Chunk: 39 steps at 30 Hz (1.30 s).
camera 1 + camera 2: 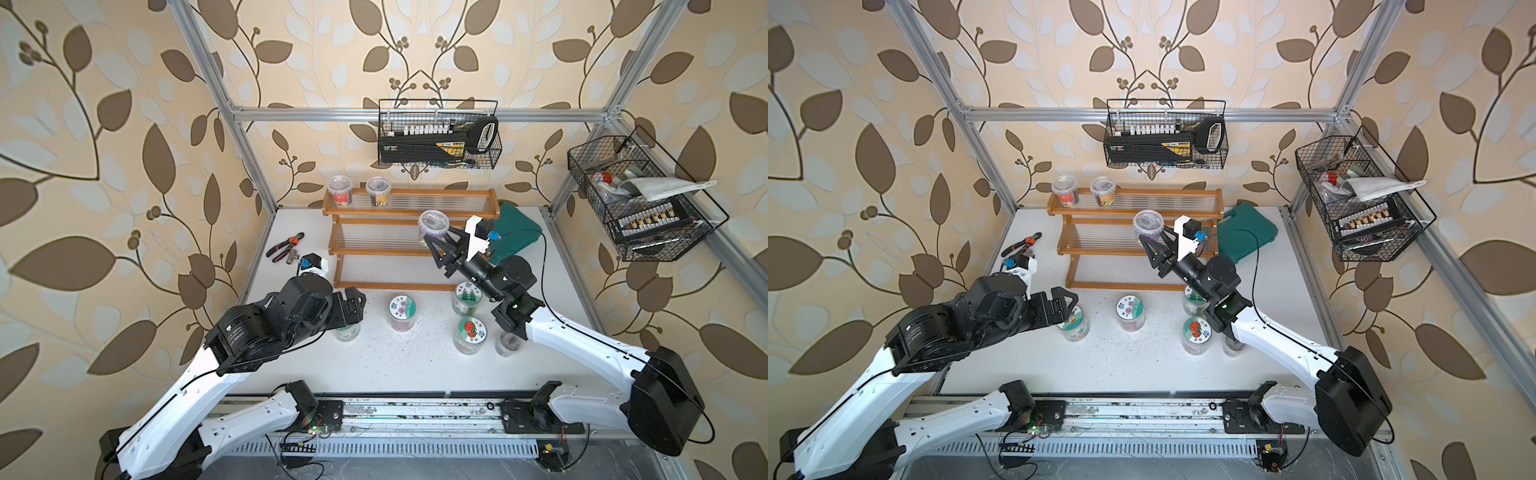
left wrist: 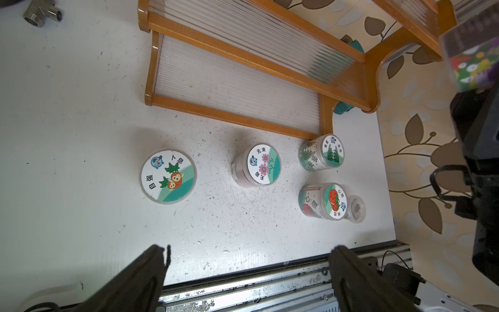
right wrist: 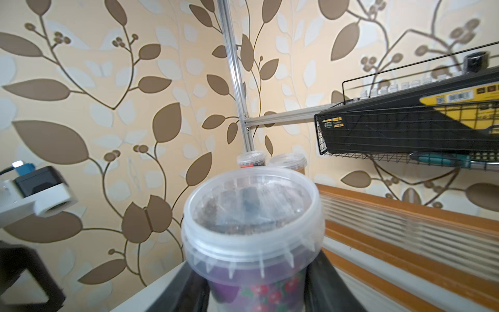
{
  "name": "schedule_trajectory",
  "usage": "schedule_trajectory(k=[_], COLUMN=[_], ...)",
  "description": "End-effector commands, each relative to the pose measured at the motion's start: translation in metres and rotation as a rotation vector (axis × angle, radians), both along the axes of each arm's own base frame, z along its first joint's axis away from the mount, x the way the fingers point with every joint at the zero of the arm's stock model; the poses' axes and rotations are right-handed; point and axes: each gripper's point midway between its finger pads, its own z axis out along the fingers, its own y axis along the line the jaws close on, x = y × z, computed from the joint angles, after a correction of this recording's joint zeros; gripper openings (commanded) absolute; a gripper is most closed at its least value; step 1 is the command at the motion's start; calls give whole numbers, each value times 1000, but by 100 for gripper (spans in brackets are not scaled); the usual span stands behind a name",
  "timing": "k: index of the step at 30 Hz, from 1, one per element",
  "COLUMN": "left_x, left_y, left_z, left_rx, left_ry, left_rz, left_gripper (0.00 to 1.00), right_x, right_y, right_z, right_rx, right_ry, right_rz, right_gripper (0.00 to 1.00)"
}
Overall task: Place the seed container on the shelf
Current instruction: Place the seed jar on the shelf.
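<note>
My right gripper (image 1: 434,242) (image 1: 1153,242) (image 3: 256,294) is shut on the seed container (image 1: 433,222) (image 1: 1148,224) (image 3: 253,229), a clear-lidded tub with a purple flowered label. It holds the tub upright in the air, over the right part of the shelf's (image 1: 395,214) (image 1: 1121,212) (image 2: 243,118) middle tier and just in front of the top tier. Two similar tubs (image 1: 340,190) (image 1: 379,191) stand at the left end of the top tier. My left gripper (image 1: 353,307) (image 1: 1065,307) (image 2: 249,251) is open and holds nothing, hovering over a radish-label jar (image 2: 168,175) on the table.
In front of the shelf stand a flower-label jar (image 1: 403,311), a grass-label jar (image 1: 467,297), a tomato-label jar (image 1: 469,334) and a small clear jar (image 1: 508,344). Pliers (image 1: 286,245) lie at the left, a green case (image 1: 515,232) at the right. Black wire baskets (image 1: 438,137) (image 1: 636,199) hang above.
</note>
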Motion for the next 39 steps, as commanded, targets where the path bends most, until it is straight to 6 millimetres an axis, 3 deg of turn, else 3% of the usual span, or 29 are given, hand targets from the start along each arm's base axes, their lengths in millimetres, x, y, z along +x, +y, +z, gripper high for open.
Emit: schedule_trajectory(k=[1,6,15,27,39], left_x=[5,5,5,5,4], left_y=[0,-1,0,3,8], left_z=[3,1,0,2,4], left_rx=[-20,-14,-9,-8,-7], left_ry=[-18,-14,-17,-29,-40], left_rz=[23,18,17,24,32], left_gripper=[98,98,98,98,98], right_x=[15,48,96,132,151], right_y=[-5,-4,5,9,13], right_z=[25,26,9,-18,-37], right_rx=[54,48,-36,-122,-199], right_ry=[-45,-37,38,129,166], right_rz=[-4,-46,-95,-154,-191], right_gripper=[50,50,50,50,50])
